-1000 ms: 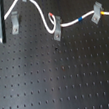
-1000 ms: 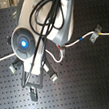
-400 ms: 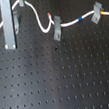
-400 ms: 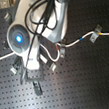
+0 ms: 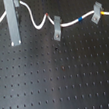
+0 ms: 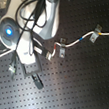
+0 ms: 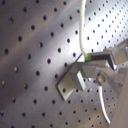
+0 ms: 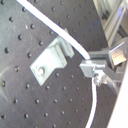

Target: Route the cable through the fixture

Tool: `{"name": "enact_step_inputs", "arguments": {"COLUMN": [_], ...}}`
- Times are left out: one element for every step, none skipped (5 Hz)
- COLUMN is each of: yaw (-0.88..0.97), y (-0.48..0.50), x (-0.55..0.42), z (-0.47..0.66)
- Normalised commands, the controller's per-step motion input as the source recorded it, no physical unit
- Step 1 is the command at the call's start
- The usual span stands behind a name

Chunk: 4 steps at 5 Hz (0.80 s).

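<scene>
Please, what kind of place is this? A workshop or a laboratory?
Probably a robotics laboratory bench. The black perforated board looks like an optical breadboard, small grey fixtures are bolted to it, and a white cable with coloured bands runs past the gripper.

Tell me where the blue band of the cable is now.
In the first exterior view, the blue band sits on the cable at upper right, between two grey clips.

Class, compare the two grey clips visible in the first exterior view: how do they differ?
The middle clip sits lower and looks larger; the right clip sits higher and looks smaller. On the cable, a red band lies beside the middle clip, and a yellow band at the right clip. Both are grey, slanted, and carry the cable.
</scene>
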Motion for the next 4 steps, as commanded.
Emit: {"name": "enact_step_inputs", "arguments": {"yaw": [-0.62, -0.38, -0.09, 0.00], "y": [-0.274, -0.046, 0.220, 0.275], "x": [-0.308, -0.446, -0.536, -0.516], "z": [0.23, 0.28, 0.29, 0.35]}}
